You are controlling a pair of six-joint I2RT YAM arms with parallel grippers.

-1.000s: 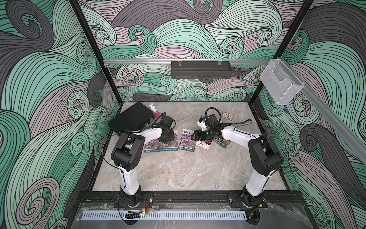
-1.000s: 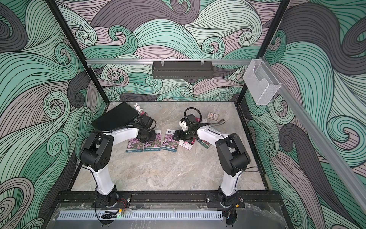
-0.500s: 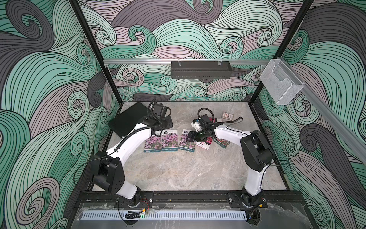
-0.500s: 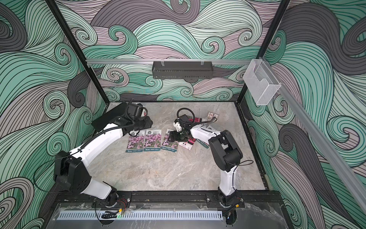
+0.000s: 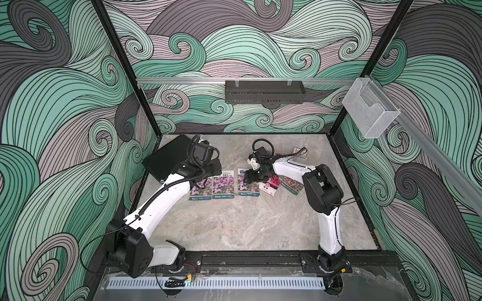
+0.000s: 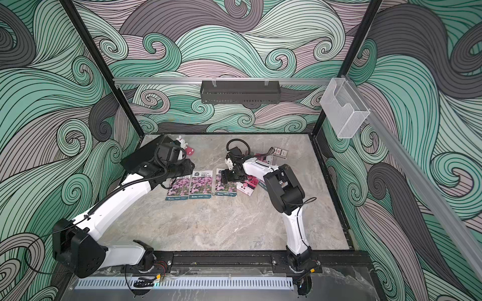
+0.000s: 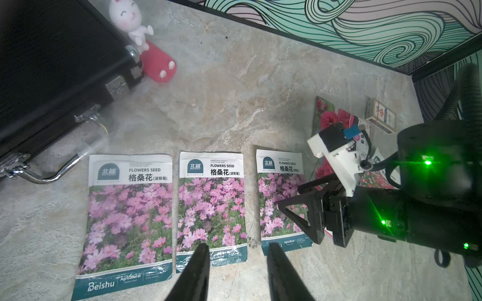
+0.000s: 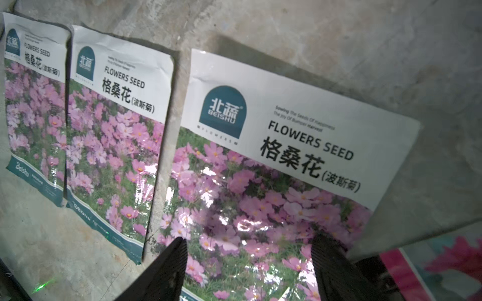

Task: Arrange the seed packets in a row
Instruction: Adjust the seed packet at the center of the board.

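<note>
The right gripper (image 8: 249,238), jaws wide and empty, sits over the third purple packet (image 8: 273,169) out from the case (image 5: 169,159), the left gripper (image 7: 238,245) (open too, holding nothing) just beside the case, the red and magenta packets (image 5: 270,188) heaped farthest from it.

1. seed packets (image 7: 211,206): glossy film, a bit crinkly up top, glare on the flower print
2. tabletop (image 7: 234,91): marble-look stone, fairly matt
3. black case (image 7: 52,65): matt shell, with shiny chrome-looking latches (image 7: 117,86) and handle (image 7: 49,179)
4. bunny figure (image 7: 127,18): smooth, plasticky
</note>
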